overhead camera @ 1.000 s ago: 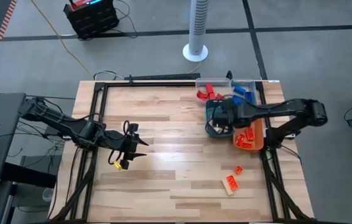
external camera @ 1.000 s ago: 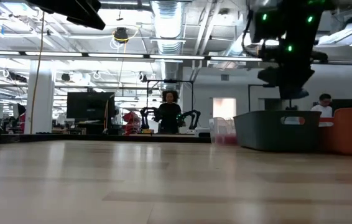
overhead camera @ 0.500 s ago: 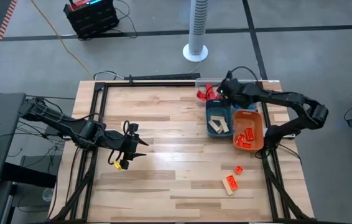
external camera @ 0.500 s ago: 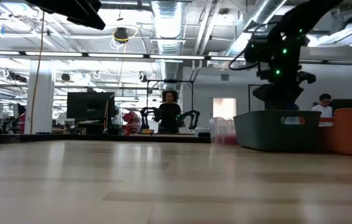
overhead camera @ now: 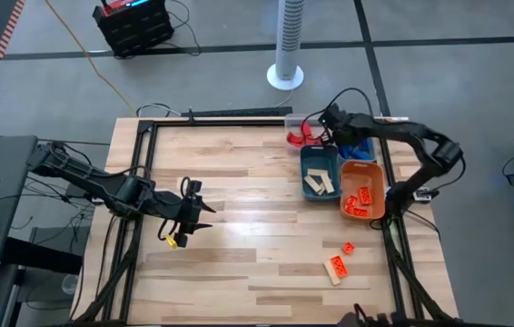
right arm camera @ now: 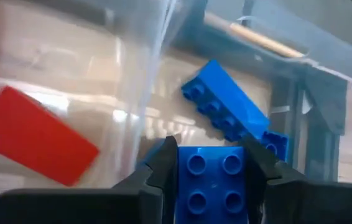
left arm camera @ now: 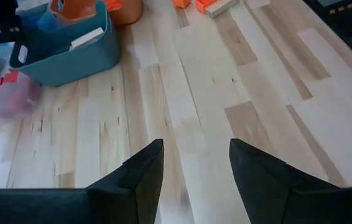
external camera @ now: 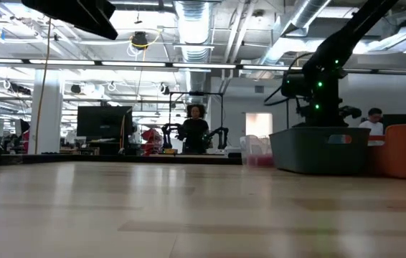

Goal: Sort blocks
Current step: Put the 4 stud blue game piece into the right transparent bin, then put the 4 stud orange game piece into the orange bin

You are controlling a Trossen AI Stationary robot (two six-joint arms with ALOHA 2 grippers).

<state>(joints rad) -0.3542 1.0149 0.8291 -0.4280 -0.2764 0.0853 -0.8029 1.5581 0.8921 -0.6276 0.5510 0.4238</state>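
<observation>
My right gripper (overhead camera: 331, 123) is at the table's far right, at the clear trays (overhead camera: 304, 121), shut on a blue brick (right arm camera: 212, 180). Below it in the right wrist view another blue brick (right arm camera: 226, 109) lies in one clear tray and a red brick (right arm camera: 33, 140) in the tray beside it. Tan blocks (overhead camera: 320, 184) lie in the teal tray (overhead camera: 304, 163), orange blocks (overhead camera: 357, 202) in the orange tray (overhead camera: 377, 182). Loose blocks (overhead camera: 338, 264) lie on the table near the right edge. My left gripper (overhead camera: 191, 214) hangs open over the table's left half. My right gripper pinches the blue brick by two opposite side faces (right arm camera: 182, 177) between its two fingers, the studded top facing the wrist camera. The fingers slant downward from above. The brick is held low in the clear tray that holds the other blue brick.
A small orange block (overhead camera: 349, 247) lies apart from the loose pair. The black frame rails (overhead camera: 390, 236) run along the table's edges. Bare wood (overhead camera: 248, 209) lies between the two arms. A white fan pole (overhead camera: 286, 45) stands beyond the far edge; people stand in the room behind.
My right gripper has swung from above the teal tray toward the table's far edge, to the clear trays, and has come lower. The tan blocks in the teal tray, hidden by it before, now show.
</observation>
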